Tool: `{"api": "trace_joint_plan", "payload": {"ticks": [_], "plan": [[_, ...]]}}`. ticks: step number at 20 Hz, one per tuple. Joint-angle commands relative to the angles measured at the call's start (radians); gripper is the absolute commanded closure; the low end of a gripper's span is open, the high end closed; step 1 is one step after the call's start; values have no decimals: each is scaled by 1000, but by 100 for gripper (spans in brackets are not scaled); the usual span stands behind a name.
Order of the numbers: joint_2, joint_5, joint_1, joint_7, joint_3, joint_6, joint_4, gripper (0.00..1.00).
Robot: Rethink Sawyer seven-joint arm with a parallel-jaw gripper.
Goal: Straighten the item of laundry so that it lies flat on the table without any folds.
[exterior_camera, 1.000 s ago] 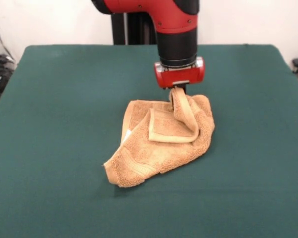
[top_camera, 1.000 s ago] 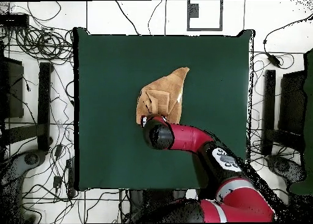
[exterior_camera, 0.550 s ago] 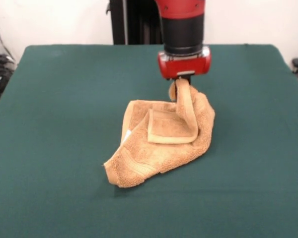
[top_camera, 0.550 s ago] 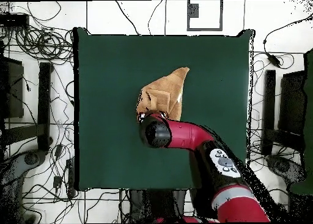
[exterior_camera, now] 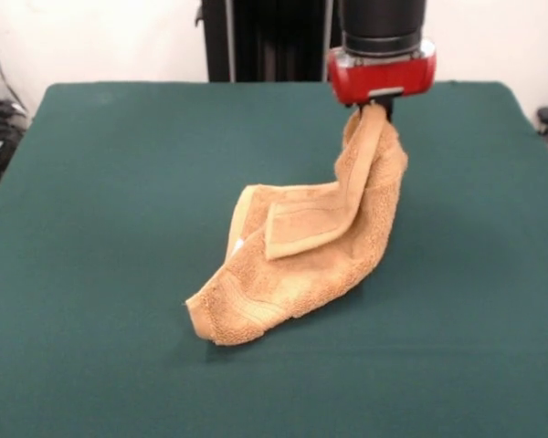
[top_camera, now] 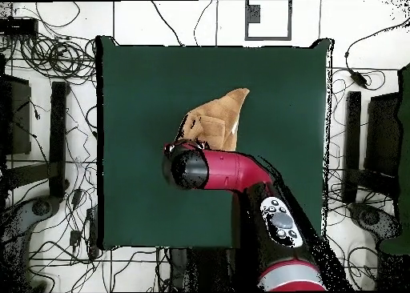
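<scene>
Since the earlier frame my arm has risen and swung toward 2 o'clock in the front view, and the pinched corner of the hand towel (exterior_camera: 297, 251) has gone up with it, so the cloth now stretches into a slanted ridge instead of slumping in a heap. From the front I see the gripper (exterior_camera: 374, 108) just under the red wrist collar, clamped on the top of a narrow strip of golden-tan terry; the fingers themselves are mostly hidden by the collar and the cloth, but the towel hangs from them. The raised part drops from 1 o'clock down toward the middle of the green table (exterior_camera: 91, 228), where the rest of the towel lies bunched, with one hemmed flap folded over on top and a rounded corner resting at about 7 o'clock of the pile. A sliver of white shows at the towel's left edge. From overhead, the arm reaches in from 5 o'clock and its black wrist end covers the gripper (top_camera: 178, 149), so I cannot see the grasp there. The towel (top_camera: 218, 118) shows as a tan wedge just beyond the wrist, near the middle of the table (top_camera: 136, 74), its pointed corner aimed at 1 o'clock.
</scene>
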Motion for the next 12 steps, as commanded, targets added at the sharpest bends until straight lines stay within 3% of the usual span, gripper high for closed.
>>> {"api": "trace_joint_plan", "payload": {"ticks": [1,12], "plan": [[47,60,58,200,-16,93,-100,100],[251,84,160,242,-84,-34,-266,100]]}}
